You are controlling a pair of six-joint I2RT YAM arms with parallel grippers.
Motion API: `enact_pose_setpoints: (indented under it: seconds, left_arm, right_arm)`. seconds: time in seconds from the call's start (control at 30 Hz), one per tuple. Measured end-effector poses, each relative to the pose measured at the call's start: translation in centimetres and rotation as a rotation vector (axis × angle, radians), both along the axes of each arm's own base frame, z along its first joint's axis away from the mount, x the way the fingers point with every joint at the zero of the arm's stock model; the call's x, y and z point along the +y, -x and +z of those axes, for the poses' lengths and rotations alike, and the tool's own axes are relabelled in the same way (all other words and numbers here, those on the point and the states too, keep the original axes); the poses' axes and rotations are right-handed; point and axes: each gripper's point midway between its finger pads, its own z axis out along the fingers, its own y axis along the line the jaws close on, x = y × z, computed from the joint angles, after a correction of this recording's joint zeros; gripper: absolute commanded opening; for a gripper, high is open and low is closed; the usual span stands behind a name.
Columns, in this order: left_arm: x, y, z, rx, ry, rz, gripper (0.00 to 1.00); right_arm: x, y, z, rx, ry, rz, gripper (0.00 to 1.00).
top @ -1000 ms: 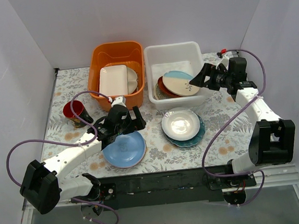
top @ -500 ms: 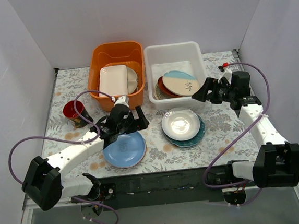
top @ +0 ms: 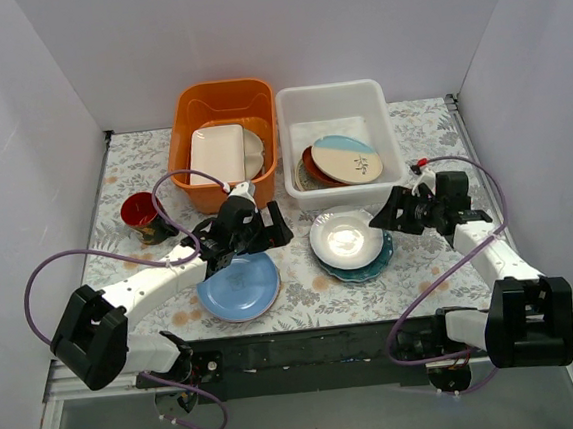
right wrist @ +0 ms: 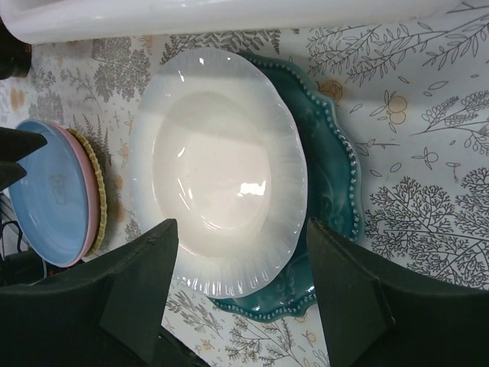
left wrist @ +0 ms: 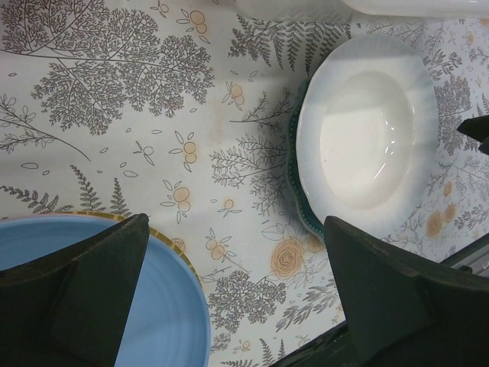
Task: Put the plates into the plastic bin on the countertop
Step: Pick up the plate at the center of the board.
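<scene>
left jaws: released, empty, near blue plate [top: 239, 287] | right jaws: released, empty, near white plate [top: 346, 237] stacked on teal plate [right wrist: 334, 191] | tabletop [top: 297, 266]: carries both stacks

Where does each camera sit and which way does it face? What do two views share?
Top external: above and behind the arms, looking down on the countertop, white bin and orange tub; both arms show, left gripper and right gripper.
Left wrist: on the left arm, looking down at the light blue plate; its own fingers at the bottom.
Right wrist: on the right arm, looking down at the white plate on the teal plate; its fingers likewise.
Shared: both wrist views show the white plate and light blue plate.
</scene>
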Motion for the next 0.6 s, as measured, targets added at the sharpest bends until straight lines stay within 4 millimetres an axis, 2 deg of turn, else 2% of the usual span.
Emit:
enact_pose_setpoints:
  seconds: [0.27,0.6]
  left_arm:
    - [-0.2,-0.1,0.1,-0.002,0.005,-0.003,0.98]
    - [-0.2,-0.1,0.0,0.002,0.005,-0.001,0.98]
  right_arm:
    - [-0.1,1.7,-3.0,0.071,0.006,-0.004,0.61]
    - [0.2,2.0,-5.1,0.109,-0.015,-0.006,0.56]
